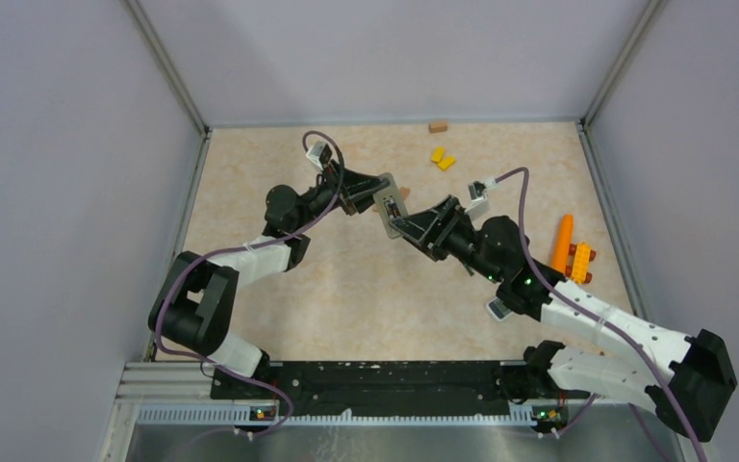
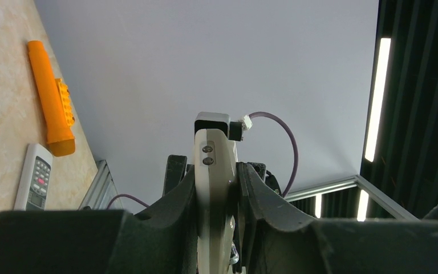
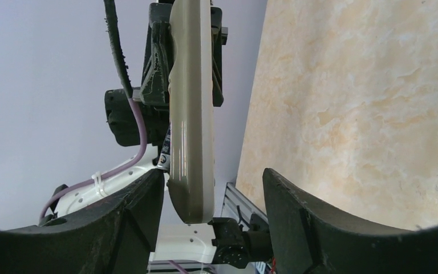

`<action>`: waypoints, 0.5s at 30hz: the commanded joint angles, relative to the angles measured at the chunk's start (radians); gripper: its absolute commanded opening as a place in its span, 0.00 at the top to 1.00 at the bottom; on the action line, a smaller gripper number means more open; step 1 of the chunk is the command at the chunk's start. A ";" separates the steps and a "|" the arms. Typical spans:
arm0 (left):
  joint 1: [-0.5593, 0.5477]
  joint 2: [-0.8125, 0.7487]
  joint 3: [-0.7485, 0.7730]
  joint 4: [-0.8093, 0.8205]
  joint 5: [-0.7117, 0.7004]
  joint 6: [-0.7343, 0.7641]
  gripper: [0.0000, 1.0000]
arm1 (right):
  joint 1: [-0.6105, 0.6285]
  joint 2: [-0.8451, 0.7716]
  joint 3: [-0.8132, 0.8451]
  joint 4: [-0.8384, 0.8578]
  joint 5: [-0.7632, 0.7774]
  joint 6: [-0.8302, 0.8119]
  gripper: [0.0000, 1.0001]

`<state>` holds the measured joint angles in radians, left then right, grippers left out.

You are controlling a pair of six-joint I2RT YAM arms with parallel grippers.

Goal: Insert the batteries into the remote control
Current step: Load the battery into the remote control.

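My left gripper (image 1: 370, 192) is shut on a beige remote control (image 1: 390, 207) and holds it above the table, edge-on in the left wrist view (image 2: 211, 165). My right gripper (image 1: 402, 229) is open at the remote's free end. In the right wrist view the remote (image 3: 191, 114) hangs between the spread fingers, close to the left finger (image 3: 137, 211) and apart from the right one. My left gripper (image 2: 217, 217) clamps both faces of the remote. The batteries are not clearly in view in any frame.
A second white remote (image 2: 33, 177) with buttons lies on the table by the right arm (image 1: 497, 308). An orange cylinder (image 1: 562, 243) and a yellow-orange brick (image 1: 582, 260) lie at the right. Yellow blocks (image 1: 442, 157) and a brown block (image 1: 438, 126) lie at the back.
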<state>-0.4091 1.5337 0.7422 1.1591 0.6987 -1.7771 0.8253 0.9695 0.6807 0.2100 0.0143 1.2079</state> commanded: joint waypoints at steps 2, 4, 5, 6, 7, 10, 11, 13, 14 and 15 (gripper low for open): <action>-0.001 -0.050 0.009 0.092 0.012 -0.005 0.99 | -0.031 0.044 0.028 -0.042 -0.011 0.052 0.38; -0.001 -0.052 0.008 0.097 0.016 -0.001 0.99 | -0.033 0.066 0.043 -0.070 -0.032 0.070 0.41; -0.001 -0.052 0.008 0.103 0.018 0.001 0.99 | -0.035 0.078 0.049 -0.082 -0.045 0.079 0.42; 0.000 -0.054 0.009 0.113 0.021 0.003 0.99 | -0.037 0.089 0.054 -0.096 -0.054 0.092 0.44; -0.001 -0.055 0.009 0.119 0.024 0.008 0.99 | -0.039 0.098 0.057 -0.103 -0.063 0.102 0.45; -0.001 -0.064 0.006 0.129 0.030 0.033 1.00 | -0.043 0.118 0.055 -0.118 -0.081 0.138 0.48; -0.001 -0.068 0.007 0.134 0.033 0.044 1.00 | -0.043 0.123 0.051 -0.118 -0.086 0.150 0.49; -0.001 -0.077 0.005 0.143 0.041 0.065 1.00 | -0.047 0.130 0.039 -0.120 -0.096 0.186 0.49; 0.000 -0.081 0.005 0.150 0.047 0.076 1.00 | -0.049 0.132 0.030 -0.114 -0.102 0.196 0.50; 0.000 -0.085 0.005 0.159 0.050 0.089 1.00 | -0.052 0.134 0.018 -0.106 -0.108 0.217 0.50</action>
<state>-0.3893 1.5333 0.7383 1.1599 0.6971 -1.6978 0.7948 1.0630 0.7219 0.1902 -0.0925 1.3609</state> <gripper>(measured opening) 0.290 0.510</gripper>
